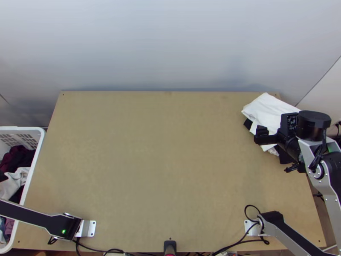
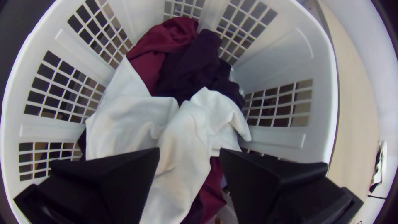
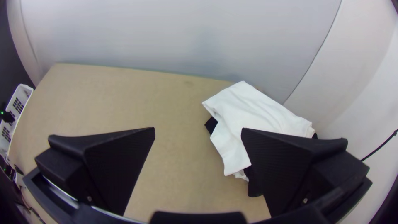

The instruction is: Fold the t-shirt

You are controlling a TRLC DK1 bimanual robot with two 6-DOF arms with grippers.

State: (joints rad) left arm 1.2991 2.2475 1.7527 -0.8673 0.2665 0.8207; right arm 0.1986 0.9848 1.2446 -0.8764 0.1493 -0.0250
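Your left gripper (image 1: 2, 176) hung over the laundry basket with its fingers spread, and your right gripper (image 1: 260, 135), also spread, was above the table's far right area. Behind the table (image 1: 170, 162) you had a smooth, pale wall (image 1: 170, 42). The table's flat, light wood stretched between the basket's side and the cloth pile, its straight far edge running near the wall. Just beside its left edge stood the white plastic basket (image 2: 333, 83), rounded at the corners, with latticed walls (maroon and dark purple fabric bunched in there, soft white cloth (image 2: 186, 128) rumpled on top). At the far right, a folded white garment (image 3: 253, 112) lay over black cloth (image 3: 255, 188). Which piece was the t-shirt, you couldn't tell. Thin black cables (image 1: 241, 242) curled along the near edge.
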